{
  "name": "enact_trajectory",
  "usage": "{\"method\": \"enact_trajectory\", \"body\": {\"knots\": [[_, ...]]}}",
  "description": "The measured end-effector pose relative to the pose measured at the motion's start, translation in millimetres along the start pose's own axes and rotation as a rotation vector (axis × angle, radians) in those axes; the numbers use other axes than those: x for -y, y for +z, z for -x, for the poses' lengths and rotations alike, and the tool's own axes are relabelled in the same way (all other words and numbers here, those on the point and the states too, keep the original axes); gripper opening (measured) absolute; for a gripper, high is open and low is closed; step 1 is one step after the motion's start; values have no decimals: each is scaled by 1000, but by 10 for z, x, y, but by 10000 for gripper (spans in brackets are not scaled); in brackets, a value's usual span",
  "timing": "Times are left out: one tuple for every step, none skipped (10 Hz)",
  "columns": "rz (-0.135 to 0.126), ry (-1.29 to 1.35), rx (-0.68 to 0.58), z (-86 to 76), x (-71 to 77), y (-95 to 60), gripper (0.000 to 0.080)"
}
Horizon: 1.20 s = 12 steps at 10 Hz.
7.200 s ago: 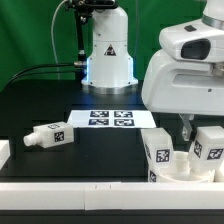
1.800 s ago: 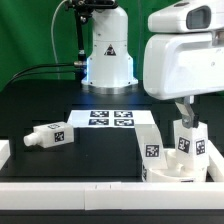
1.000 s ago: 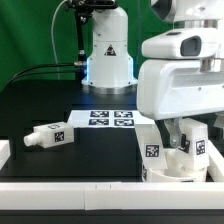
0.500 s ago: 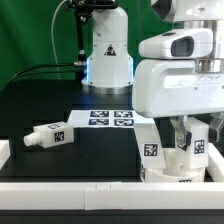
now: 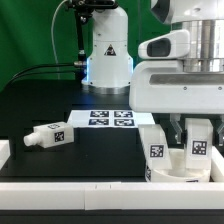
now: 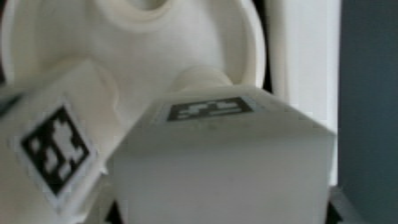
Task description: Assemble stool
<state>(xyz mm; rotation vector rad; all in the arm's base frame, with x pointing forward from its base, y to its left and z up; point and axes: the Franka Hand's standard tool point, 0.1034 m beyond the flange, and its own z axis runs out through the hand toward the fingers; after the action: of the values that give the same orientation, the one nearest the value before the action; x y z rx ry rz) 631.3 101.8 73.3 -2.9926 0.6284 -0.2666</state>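
The stool's round white seat disc (image 5: 168, 172) lies at the exterior view's lower right with two tagged legs standing on it. My gripper (image 5: 199, 128) is down over the right-hand leg (image 5: 199, 146) and is shut on it. The other standing leg (image 5: 157, 151) is just to its left. In the wrist view the gripped leg (image 6: 222, 150) fills the space between the jaws, with the second leg (image 6: 63, 140) beside it and the seat (image 6: 160, 30) behind. A third leg (image 5: 48, 135) lies loose on the table at the left.
The marker board (image 5: 110, 118) lies flat mid-table, in front of the robot base (image 5: 108, 55). A white rail (image 5: 80, 188) runs along the near table edge. A white block edge (image 5: 4, 152) sits at the far left.
My wrist has come down and shifted slightly left over the seat. The gripped leg has turned so its tag faces the camera more. The loose leg has not moved.
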Motion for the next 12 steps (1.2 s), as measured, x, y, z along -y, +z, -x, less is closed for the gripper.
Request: {"method": "enact_trajectory", "body": {"knots": [[-16, 129, 2, -4, 1, 0, 340], [-16, 158, 4, 5, 13, 0, 340], [-19, 225, 5, 9, 18, 0, 340], [-20, 287, 8, 15, 24, 1, 340], [-26, 469, 18, 49, 62, 7, 340], [-42, 635, 16, 58, 98, 15, 340], [-43, 858, 21, 70, 114, 15, 340], [-53, 1014, 27, 64, 115, 18, 340], [-64, 1156, 39, 53, 111, 15, 340], [-71, 1174, 37, 36, 81, 21, 340], [-72, 1174, 35, 35, 78, 24, 340], [-72, 1154, 35, 38, 83, 24, 340]]}}
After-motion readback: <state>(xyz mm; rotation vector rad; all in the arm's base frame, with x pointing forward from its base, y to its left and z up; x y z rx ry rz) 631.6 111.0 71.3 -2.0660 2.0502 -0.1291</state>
